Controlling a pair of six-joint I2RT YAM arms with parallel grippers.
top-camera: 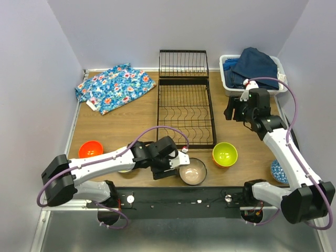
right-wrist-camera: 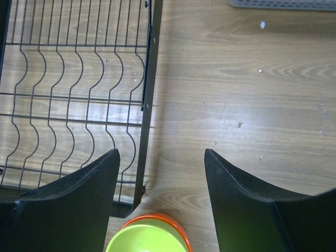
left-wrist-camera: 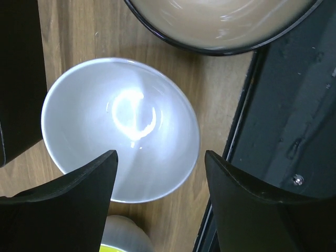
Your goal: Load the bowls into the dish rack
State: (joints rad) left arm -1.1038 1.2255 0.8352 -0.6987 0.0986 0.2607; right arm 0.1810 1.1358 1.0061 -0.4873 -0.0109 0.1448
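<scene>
**Placement and hold**

1. The left gripper (left-wrist-camera: 160, 157) is over the white bowl (left-wrist-camera: 121, 128), at the near edge of the table (top-camera: 121, 123). Its jaws are wide and hold nothing. 1 finger overlaps the bowl's rim and the other sits just outside it. Whether either finger touches the rim cannot be told. This pose suits a pinch on the bowl wall, which is probably the step in hand.
2. The right gripper (right-wrist-camera: 160, 152) hangs over bare wood just right of the dish rack (top-camera: 185, 107). Its jaws are wide and empty. It faces the orange bowl with the lime inside (right-wrist-camera: 149, 233), likely its next pick.

**Containers and contents**

1. The dish rack stands at the table's centre, with its end panel at the far side. No bowl is in its slots, so loading has not started.
2. The white bowl, the beige bowl (top-camera: 192, 171) just beside it and the lime-lined bowl are all upright and empty.
3. The red-orange bowl (top-camera: 90, 149) is near left, well apart from the rack.
4. The blue-white patterned bowl (top-camera: 277, 171) is near right, partly hidden by the right arm.
5. The white bin (top-camera: 229, 84) at far right holds dark blue clothes.
</scene>
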